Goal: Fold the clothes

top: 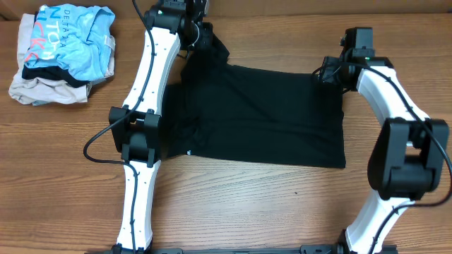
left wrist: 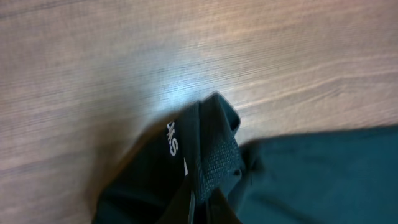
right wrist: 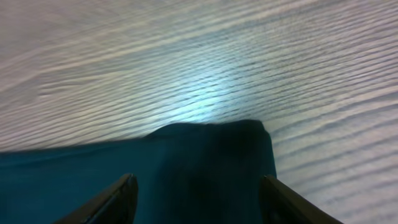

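Black T-shirt [top: 261, 116] lies on the table [top: 282, 204] with its left far corner lifted and rumpled, long axis running arm to arm. Left gripper [top: 203, 37] is clamped on one far corner; right gripper [top: 326, 73] stands with jaws wide, astride the other.

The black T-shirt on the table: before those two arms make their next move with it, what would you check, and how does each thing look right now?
1. Do the left fingers grip a corner? ok; shut on bunched fabric of the black T-shirt.
2. Do the right fingers grip the other far corner? not ok; open, one on each side of that corner.
3. Is the shirt flat on the table? not ok; rumpled beside the left arm, smooth elsewhere.
4. Is the pile of other clothes out of the way? ok; apart from the shirt, at the far left.
5. Is the left grip firm enough to lift? cannot tell.
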Tool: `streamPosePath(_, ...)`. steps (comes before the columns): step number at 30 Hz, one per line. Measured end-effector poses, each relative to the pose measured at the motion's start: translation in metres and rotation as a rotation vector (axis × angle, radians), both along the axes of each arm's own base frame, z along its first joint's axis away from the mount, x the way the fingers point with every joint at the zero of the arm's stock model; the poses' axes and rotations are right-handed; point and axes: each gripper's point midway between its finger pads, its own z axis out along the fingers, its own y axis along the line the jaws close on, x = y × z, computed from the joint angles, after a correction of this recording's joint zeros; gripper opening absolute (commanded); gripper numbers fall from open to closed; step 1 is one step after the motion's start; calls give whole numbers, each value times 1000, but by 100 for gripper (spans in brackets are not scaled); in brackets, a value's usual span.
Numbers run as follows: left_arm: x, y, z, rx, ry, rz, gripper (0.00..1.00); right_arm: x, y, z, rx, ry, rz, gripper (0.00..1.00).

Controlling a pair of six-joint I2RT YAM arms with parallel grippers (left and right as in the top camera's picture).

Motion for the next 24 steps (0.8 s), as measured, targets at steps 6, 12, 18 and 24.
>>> streamPosePath(6,-12,7,-8,37,60,13,4,5,-12,-38,-20,35,-26,66)
streamPosePath(12,-19,15,-13,75,91,28,4,20,-17,-48,-29,-10,-36,63)
streamPosePath(18,-24,21,-17,106,113,40,4,28,-19,-57,-38,-28,-36,49)
streamPosePath(24,-25,24,-18,123,118,48,4,31,-20,-57,-45,-36,-39,4)
